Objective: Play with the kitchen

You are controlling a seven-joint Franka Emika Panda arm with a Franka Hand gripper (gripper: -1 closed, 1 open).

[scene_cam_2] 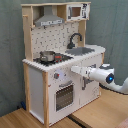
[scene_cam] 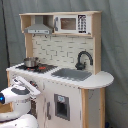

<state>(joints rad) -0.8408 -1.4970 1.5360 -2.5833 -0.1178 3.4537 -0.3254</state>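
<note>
Close by, gripper (scene_cam_2: 75, 70) at kitchen (scene_cam_2: 50, 95) front.

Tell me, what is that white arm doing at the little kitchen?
A white robot arm is reaching toward the front of a toy kitchen, near the knobs above the oven door. Whether it touches anything cannot be told. A small pot sits on the stove, with the sink and black faucet beside it. Up top are a range hood and a microwave. Nothing is being carried.
</note>
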